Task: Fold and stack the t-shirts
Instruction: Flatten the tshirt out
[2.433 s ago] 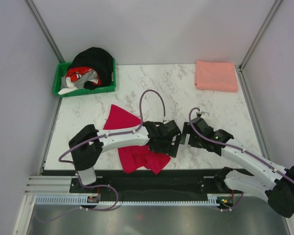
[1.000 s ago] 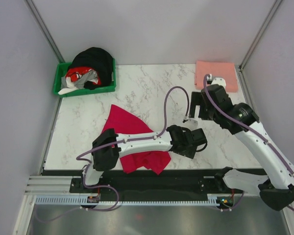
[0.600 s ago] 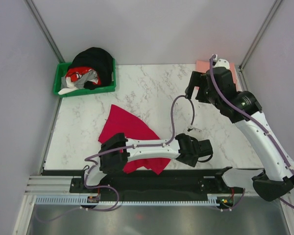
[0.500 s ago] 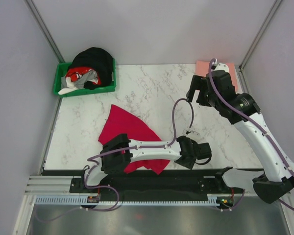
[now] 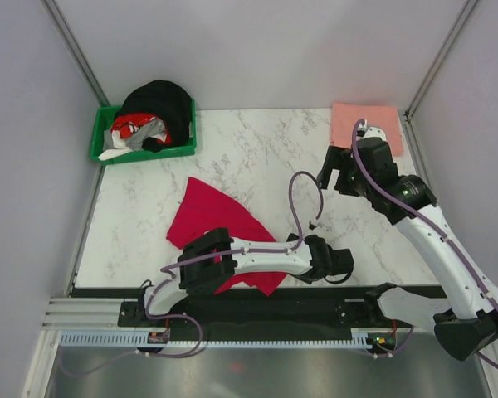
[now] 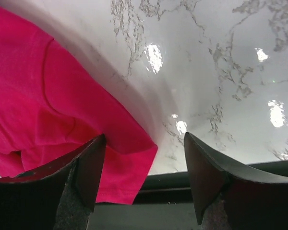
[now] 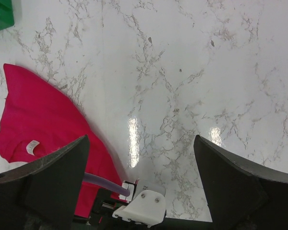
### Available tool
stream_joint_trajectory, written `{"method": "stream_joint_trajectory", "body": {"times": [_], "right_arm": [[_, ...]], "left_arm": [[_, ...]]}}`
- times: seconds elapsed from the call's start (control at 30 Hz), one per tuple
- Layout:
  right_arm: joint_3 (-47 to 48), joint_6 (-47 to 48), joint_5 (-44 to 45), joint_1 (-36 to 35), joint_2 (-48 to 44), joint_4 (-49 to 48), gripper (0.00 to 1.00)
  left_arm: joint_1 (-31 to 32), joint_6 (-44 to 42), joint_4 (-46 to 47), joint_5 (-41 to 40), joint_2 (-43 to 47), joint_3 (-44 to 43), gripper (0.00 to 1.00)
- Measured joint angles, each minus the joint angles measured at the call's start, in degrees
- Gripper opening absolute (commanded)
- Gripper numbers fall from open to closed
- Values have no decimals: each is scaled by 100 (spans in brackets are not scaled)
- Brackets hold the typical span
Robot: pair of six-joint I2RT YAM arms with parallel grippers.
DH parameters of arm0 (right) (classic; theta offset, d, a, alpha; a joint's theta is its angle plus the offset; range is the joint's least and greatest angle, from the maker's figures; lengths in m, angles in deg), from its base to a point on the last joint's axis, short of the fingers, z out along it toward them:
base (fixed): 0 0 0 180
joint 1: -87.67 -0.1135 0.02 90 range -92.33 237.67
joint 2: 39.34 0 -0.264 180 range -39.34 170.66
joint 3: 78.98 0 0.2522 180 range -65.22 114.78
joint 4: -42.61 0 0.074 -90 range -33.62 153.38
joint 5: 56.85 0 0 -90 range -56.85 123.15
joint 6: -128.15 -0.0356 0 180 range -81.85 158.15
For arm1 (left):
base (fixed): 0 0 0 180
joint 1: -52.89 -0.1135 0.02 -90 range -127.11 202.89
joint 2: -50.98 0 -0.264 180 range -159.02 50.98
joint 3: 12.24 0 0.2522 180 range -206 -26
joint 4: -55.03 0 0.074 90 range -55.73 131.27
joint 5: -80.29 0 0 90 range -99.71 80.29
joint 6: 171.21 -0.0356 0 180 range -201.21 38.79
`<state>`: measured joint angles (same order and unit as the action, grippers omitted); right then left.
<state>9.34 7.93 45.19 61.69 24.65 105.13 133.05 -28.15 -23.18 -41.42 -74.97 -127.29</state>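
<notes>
The crimson red t-shirt (image 5: 216, 220) lies crumpled on the marble table, left of centre near the front edge. It also shows in the left wrist view (image 6: 43, 110) and in the right wrist view (image 7: 38, 120). The salmon pink t-shirt (image 5: 365, 118) lies folded flat at the back right corner. My left gripper (image 5: 336, 264) is open and empty, low at the front edge, over the red shirt's corner (image 6: 134, 158). My right gripper (image 5: 334, 172) is open and empty, raised above the table in front of the pink shirt. In both wrist views (image 6: 144, 182) (image 7: 141, 187) the jaws stand wide apart.
A green plastic bin (image 5: 104, 149) with black, red and grey clothes stands at the back left. Grey walls close the table on both sides and behind. The left arm (image 5: 257, 257) lies across the red shirt's front part. The table's dark front rail (image 6: 192, 191) is under the left gripper.
The left gripper turned, staying over the red shirt. The right arm rose from the front centre to the pink shirt at the back right, then drew back a little.
</notes>
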Motion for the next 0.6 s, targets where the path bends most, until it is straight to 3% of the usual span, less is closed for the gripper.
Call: {"method": "stream_joint_trajectory", "body": {"times": [0.07,0.1,0.23,0.33,0.6], "right_arm": [[-219,-11,-42,9,-46,-101,98],[-304,-20,-59,11,-57,-144,98],[-568,-61,-125,17,-98,-295,98],[-706,-68,-136,17,-162,-391,98],[-815,-125,-129,35,-227,-520,98]], "left_arm": [[-7,2,2,-66,-107,0,60],[-7,7,0,-98,-164,0,47],[-11,9,-24,-170,-229,-11,33],[-24,17,-39,-243,-245,-13,4],[-59,4,-334,-291,-229,-455,2]]}}
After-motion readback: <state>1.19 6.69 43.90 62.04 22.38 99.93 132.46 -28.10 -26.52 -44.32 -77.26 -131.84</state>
